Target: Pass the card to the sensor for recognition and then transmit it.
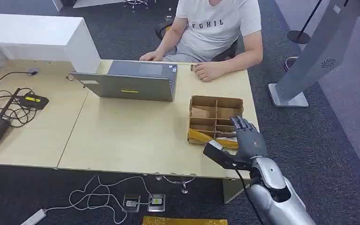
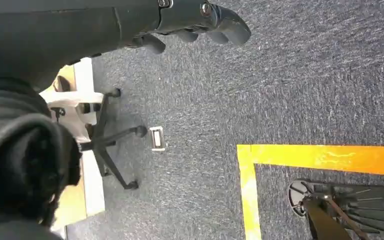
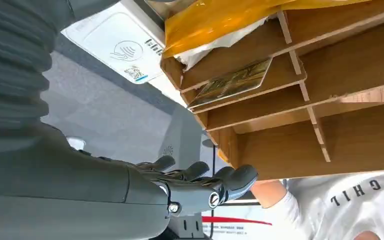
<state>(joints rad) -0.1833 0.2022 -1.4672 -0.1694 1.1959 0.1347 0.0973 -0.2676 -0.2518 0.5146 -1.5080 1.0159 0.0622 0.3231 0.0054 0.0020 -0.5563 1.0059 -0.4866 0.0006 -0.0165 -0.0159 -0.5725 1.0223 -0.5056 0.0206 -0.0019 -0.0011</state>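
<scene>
A cardboard box (image 1: 215, 112) with several compartments stands on the table's right part. In the right wrist view a dark gold-patterned card (image 3: 230, 82) leans on edge in one slot of the box (image 3: 330, 125). A white card sensor (image 3: 125, 47) with a contactless symbol sits beside the box. My right hand (image 1: 247, 137) hovers at the box's near right corner, fingers extended and apart, holding nothing; its fingers (image 3: 200, 182) stay clear of the card. My left hand (image 2: 195, 22) hangs over the carpet, fingers loosely bent, empty.
A yellow bag (image 1: 201, 137) fills the box's nearest compartment. A grey laptop (image 1: 131, 82) stands mid-table. A person sits opposite, one hand (image 1: 208, 70) resting on the table. Cables and black devices (image 1: 9, 108) lie at the left. A grey kiosk stand (image 1: 304, 70) rises at the right.
</scene>
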